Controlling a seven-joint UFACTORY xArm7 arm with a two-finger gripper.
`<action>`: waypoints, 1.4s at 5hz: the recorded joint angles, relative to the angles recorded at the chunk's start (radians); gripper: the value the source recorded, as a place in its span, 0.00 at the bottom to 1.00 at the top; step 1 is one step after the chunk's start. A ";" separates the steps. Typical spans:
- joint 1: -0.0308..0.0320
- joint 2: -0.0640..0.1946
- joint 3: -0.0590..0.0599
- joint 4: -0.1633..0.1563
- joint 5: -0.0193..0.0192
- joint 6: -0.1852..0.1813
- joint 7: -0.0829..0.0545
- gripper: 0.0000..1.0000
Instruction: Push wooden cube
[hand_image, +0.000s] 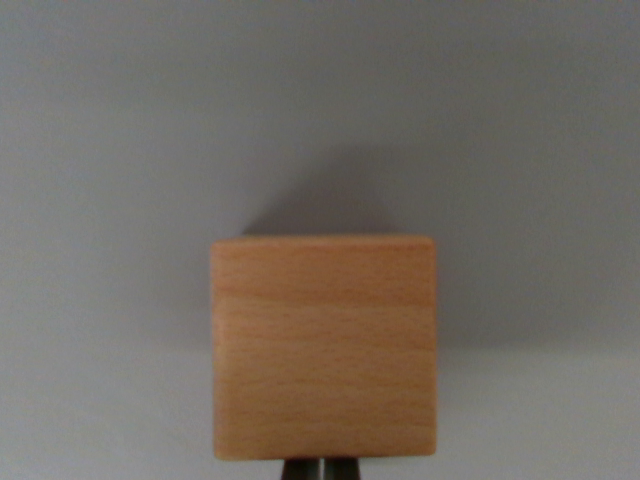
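While the wrist view is looking down, the wooden cube (324, 346) is sitting centre-low on a plain grey surface (110, 150), just ahead of the gripper (321, 469). Only two dark fingertips are showing at the bottom edge, pressing together with a thin seam between them, pinching nothing. Judging by this, the push is starting; contact cannot be confirmed. Next move is calling for a straight, centred advance. Cube: pale, fine-grained, smooth, with rounded edges.

Only the tips of the gripper (321, 470) show, at the bottom edge of the wrist view, in the centre. Two dark fingers (300, 470) stand side by side, pressed close with only a thin pale seam between them.
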 joint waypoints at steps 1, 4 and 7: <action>-0.0007 0.024 -0.001 0.038 -0.0001 0.013 -0.002 1.00; -0.0012 0.046 -0.002 0.071 -0.0002 0.025 -0.004 1.00; -0.0020 0.076 -0.003 0.118 -0.0003 0.041 -0.006 1.00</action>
